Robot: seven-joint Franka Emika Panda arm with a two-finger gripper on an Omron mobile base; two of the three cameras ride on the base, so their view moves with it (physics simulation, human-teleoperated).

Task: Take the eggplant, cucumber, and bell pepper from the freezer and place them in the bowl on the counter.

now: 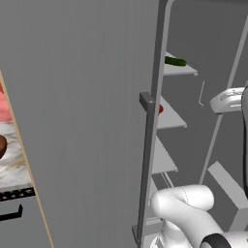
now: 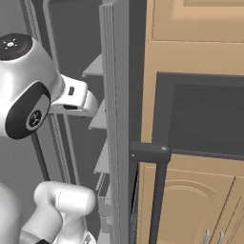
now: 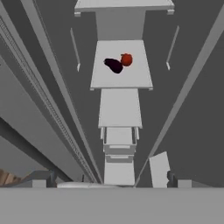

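In the hand view the freezer's light grey shelves [image 3: 121, 76] run away below me. On one shelf the dark purple eggplant [image 3: 114, 65] lies touching the red bell pepper [image 3: 127, 59]. My gripper [image 3: 107, 180] is open and empty, well short of that shelf. From the left base view, the green cucumber [image 1: 174, 61] rests on the top shelf, and a sliver of the bell pepper [image 1: 161, 109] peeks past the handle one shelf lower. The freezer door [image 1: 87, 121] stands open. The brown bowl [image 1: 1, 145] sits on the marble counter [image 1: 12, 167] at the far left.
The door's long vertical bar handle [image 1: 149, 145] stands between the door panel and the shelves. In the right base view the door's edge [image 2: 116, 119] is close to my arm, with tan cabinets [image 2: 200, 28] and a dark oven front [image 2: 205, 119] to its right.
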